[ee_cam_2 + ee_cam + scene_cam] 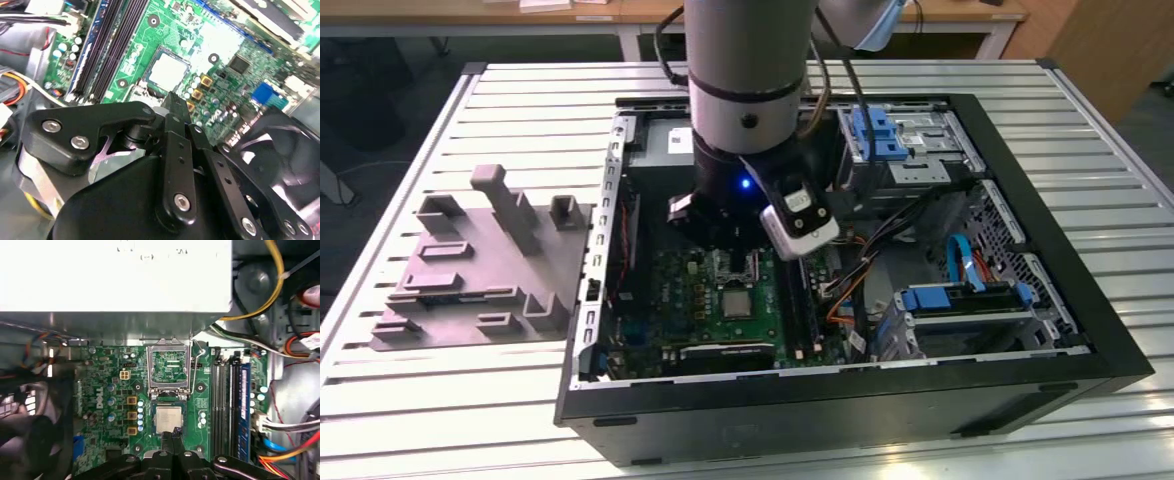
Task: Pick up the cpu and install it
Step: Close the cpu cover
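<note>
The cpu (168,419) is a small silvery square lying flat in the socket seat on the green motherboard (107,390); it also shows in the second wrist view (167,71) and in the exterior view (738,304). Beside it the socket's metal load frame (169,367) stands flipped open. My gripper (173,433) hovers just at the cpu's near edge, its two black fingers (172,107) pressed together with nothing between them. The arm's wrist (747,180) hangs over the open computer case.
Memory slots (225,400) run alongside the socket. A black fan (30,435) sits on the other side, and a pale metal box (115,275) beyond the socket. Loose cables (287,427) and blue drive cages (954,298) crowd the case. A grey fixture (480,270) lies outside on the table.
</note>
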Tool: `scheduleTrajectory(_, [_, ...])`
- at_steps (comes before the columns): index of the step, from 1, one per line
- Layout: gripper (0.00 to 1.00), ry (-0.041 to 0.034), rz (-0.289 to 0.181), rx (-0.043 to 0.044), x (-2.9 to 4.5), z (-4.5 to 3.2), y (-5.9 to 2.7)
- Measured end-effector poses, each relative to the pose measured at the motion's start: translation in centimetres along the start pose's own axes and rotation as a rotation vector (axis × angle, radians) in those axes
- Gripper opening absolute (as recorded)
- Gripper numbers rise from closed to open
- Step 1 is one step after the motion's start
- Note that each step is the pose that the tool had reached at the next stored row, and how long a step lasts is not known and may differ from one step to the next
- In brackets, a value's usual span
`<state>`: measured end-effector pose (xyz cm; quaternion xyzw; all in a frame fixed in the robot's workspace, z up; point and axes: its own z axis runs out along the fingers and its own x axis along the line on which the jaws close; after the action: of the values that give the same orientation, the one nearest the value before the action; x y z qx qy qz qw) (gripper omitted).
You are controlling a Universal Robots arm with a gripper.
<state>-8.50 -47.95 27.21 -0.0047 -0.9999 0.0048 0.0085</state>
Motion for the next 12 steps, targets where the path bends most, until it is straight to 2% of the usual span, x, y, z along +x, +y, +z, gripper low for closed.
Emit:
scheduleTrajectory(1, [0.11,-0.0004,0.0,-0.0001,0.01,-0.33,0.01])
scheduleTrajectory(5, [0.11,-0.0006,-0.002,0.0,0.01,-0.36,0.01])
scheduleTrajectory(12, [0.11,-0.0018,-0.125,0.0022,0.01,-0.3,0.01])
